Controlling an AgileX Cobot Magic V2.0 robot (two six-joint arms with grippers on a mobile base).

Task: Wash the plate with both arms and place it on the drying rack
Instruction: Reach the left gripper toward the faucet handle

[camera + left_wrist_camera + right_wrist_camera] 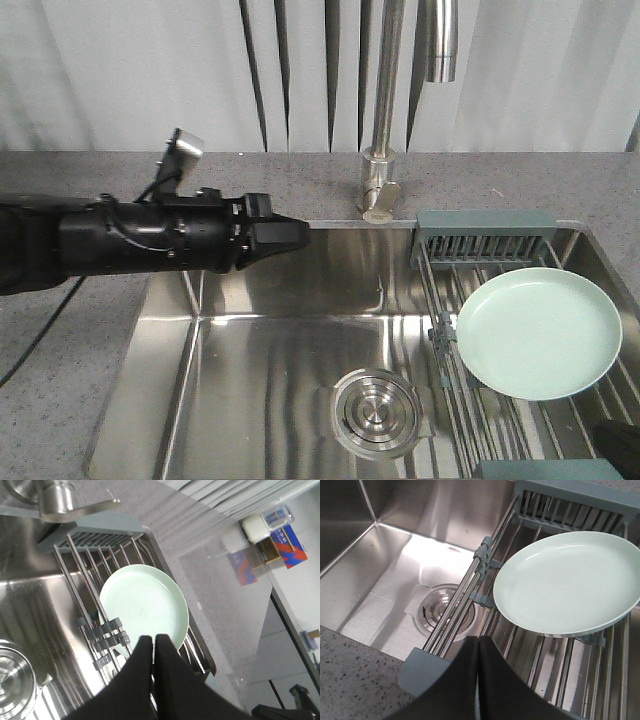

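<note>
Front-facing view shows you the pale mint-green plate (538,333) lying on the drying rack (487,300) that spans the right side of the steel sink (260,330), its face up and tilted a little, with the rack's slotted grey-green caddy (487,240) just behind it. Your left end effector (290,238) hangs over the sink's back left part, well apart from the plate, fingers pressed together and holding nothing; the left wrist view confirms the two black fingers (142,660) meet tip to tip, with the plate farther off beyond them. Your right end effector (477,645) is likewise closed and empty, poised above the rack's near end bar (422,667) and beside the plate's edge without touching it. Between the two arms you have the round steel drain (377,412) in the sink floor and the tall chrome faucet (385,110) rising from the speckled grey bench (80,180) behind the sink. Off to the far side of the bench sit some small boxes and containers (272,535), too blurred to identify.
</note>
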